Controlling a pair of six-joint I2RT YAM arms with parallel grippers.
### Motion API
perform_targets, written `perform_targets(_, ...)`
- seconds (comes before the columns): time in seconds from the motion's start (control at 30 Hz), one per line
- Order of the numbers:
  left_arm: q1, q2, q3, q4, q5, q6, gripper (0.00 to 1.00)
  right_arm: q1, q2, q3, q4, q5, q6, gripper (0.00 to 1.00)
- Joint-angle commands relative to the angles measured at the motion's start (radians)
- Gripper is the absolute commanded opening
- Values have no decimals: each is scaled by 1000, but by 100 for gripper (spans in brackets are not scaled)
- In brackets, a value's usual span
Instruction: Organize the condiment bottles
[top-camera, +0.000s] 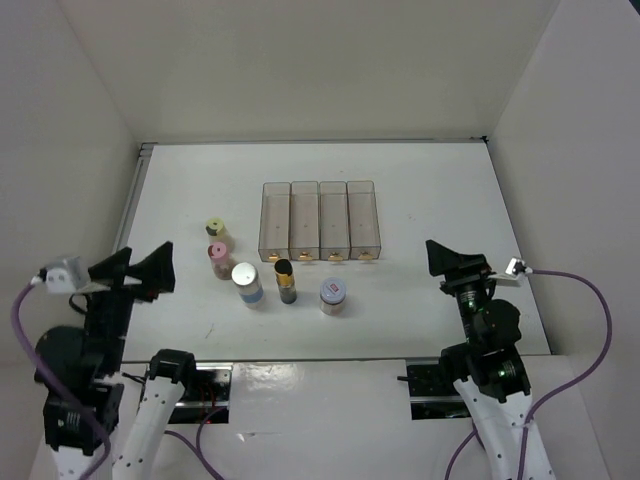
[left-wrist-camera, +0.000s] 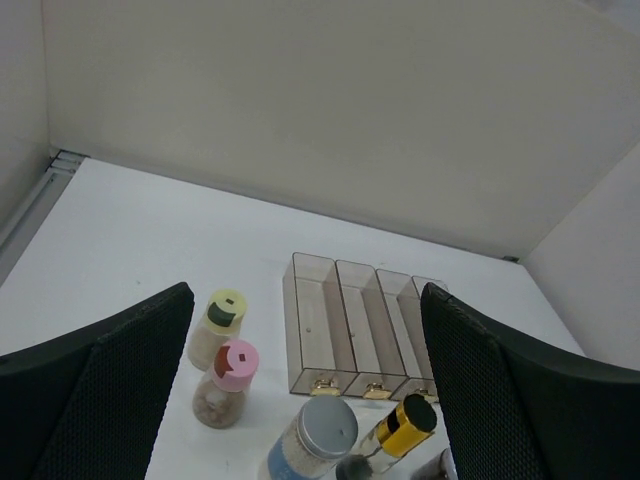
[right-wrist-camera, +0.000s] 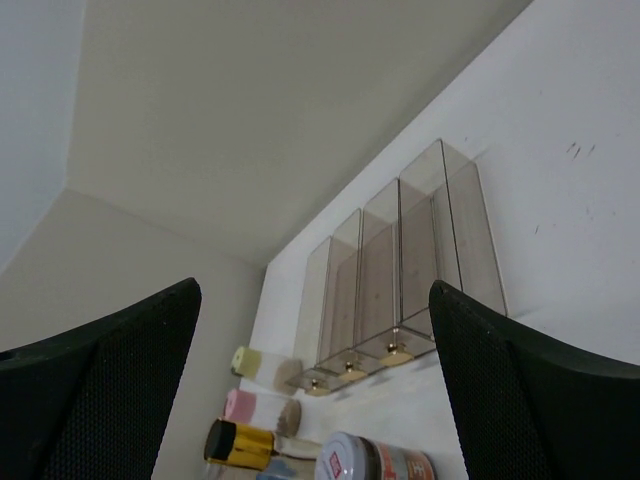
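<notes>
Five condiment bottles stand in a loose row in front of the bins: a yellow-green-lidded jar (top-camera: 214, 229), a pink-lidded jar (top-camera: 218, 254), a white-lidded jar with a blue label (top-camera: 246, 281), a dark bottle with a gold band (top-camera: 285, 280) and a silver-grey-lidded jar (top-camera: 333, 295). My left gripper (top-camera: 138, 268) hovers open to the left of them, with nothing between its fingers (left-wrist-camera: 120, 380). At the table's right side my right gripper (top-camera: 455, 262) is open and empty too, well apart from the bottles. The left wrist view shows the yellow-green jar (left-wrist-camera: 224, 315) and the pink one (left-wrist-camera: 233, 372) ahead.
Four clear rectangular bins (top-camera: 320, 220) stand side by side behind the bottles, gold knobs facing the arms. White walls enclose the table on the left, back and right. Bare tabletop (top-camera: 430, 190) lies right of the bins.
</notes>
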Motion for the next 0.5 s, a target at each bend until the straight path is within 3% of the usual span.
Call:
perform_targets(0.0,-2,247,89,3,-20,17,100,-4,-72,-53,220,-140,-20,99)
perform_targets(0.2,-2,686,352,-145,-66,82,100,-4,51,36,249,-31,-92,99)
perform_targets(0.47,-2,1094,448,-238,-41,122,100,-4,454,307,249,-80,-244,99)
